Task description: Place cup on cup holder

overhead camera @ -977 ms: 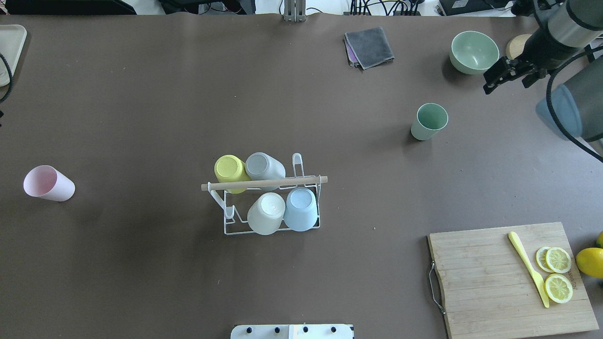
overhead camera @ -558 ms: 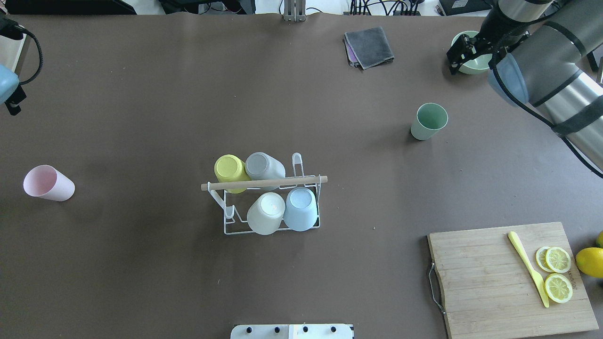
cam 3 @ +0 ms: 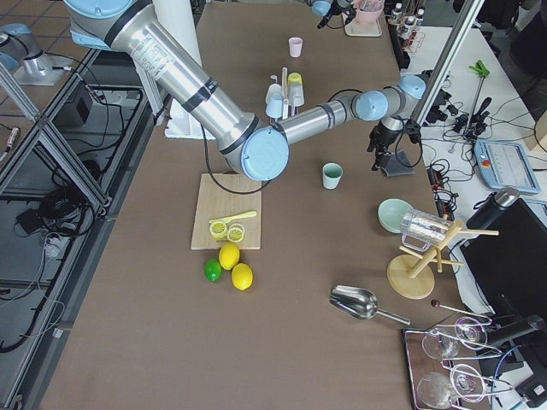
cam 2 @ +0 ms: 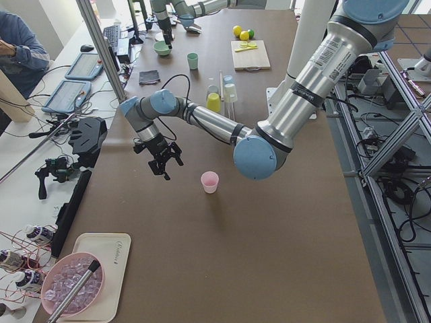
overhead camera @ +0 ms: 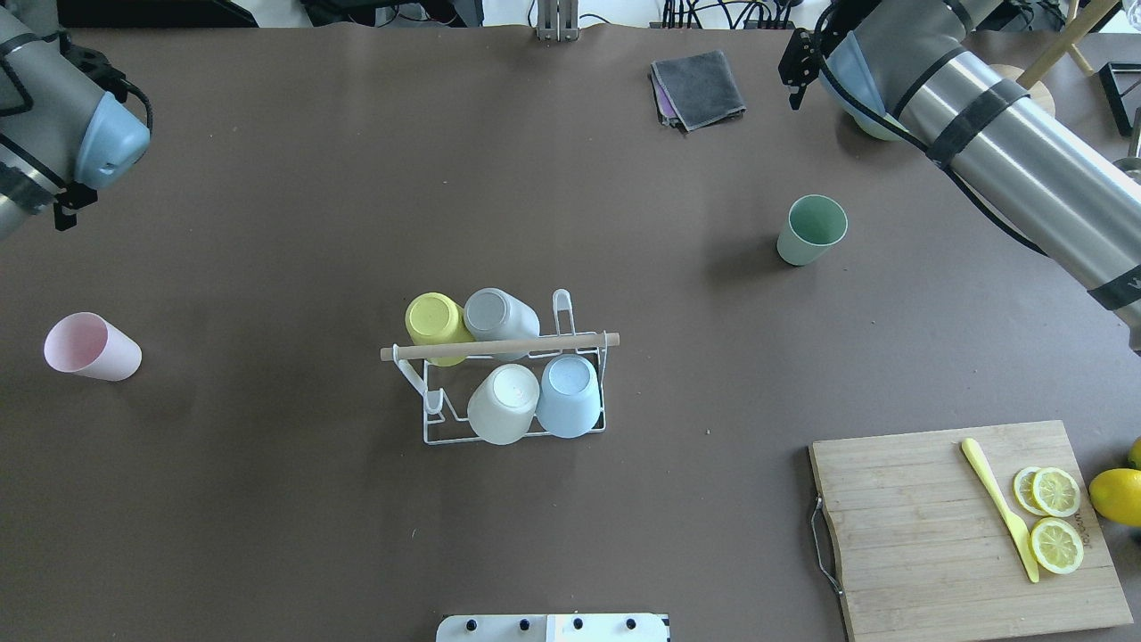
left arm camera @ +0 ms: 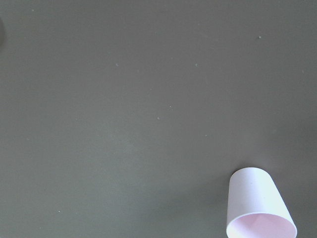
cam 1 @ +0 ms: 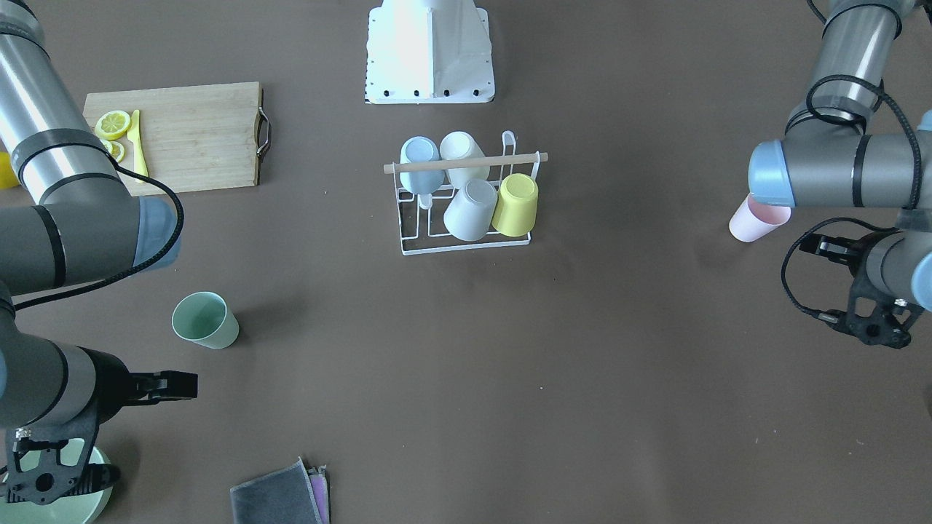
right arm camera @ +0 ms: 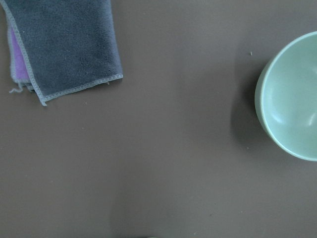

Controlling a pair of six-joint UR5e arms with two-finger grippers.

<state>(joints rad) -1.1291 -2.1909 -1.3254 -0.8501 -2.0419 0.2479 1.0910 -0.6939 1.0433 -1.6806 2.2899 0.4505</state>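
The white wire cup holder (overhead camera: pixel 584 343) with its wooden rod (cam 1: pixel 466 163) stands mid-table and carries yellow, grey, white and light blue cups upside down. A pink cup (overhead camera: pixel 89 348) stands upright at the left; it also shows in the left wrist view (left arm camera: pixel 260 206). A green cup (overhead camera: pixel 811 230) stands upright at the right. My left gripper (cam 1: pixel 881 331) hovers open and empty beyond the pink cup (cam 2: pixel 210 182), apart from it. My right gripper (cam 1: pixel 44 480) hovers open and empty near the far edge, between the grey towel (right arm camera: pixel 64 44) and the green bowl (right arm camera: pixel 292 99), beyond the green cup.
A wooden cutting board (overhead camera: pixel 918 535) with lemon slices and a yellow knife lies at the near right, with a whole lemon (overhead camera: pixel 1116 496) beside it. The towel (overhead camera: pixel 700 87) and bowl (cam 1: pixel 87 502) sit at the far edge. A cream tray (cam 2: pixel 108 269) is at the left end.
My right arm swung left along the far edge, from right of the bowl to past it toward the towel. My left arm came into the overhead view at the far left.
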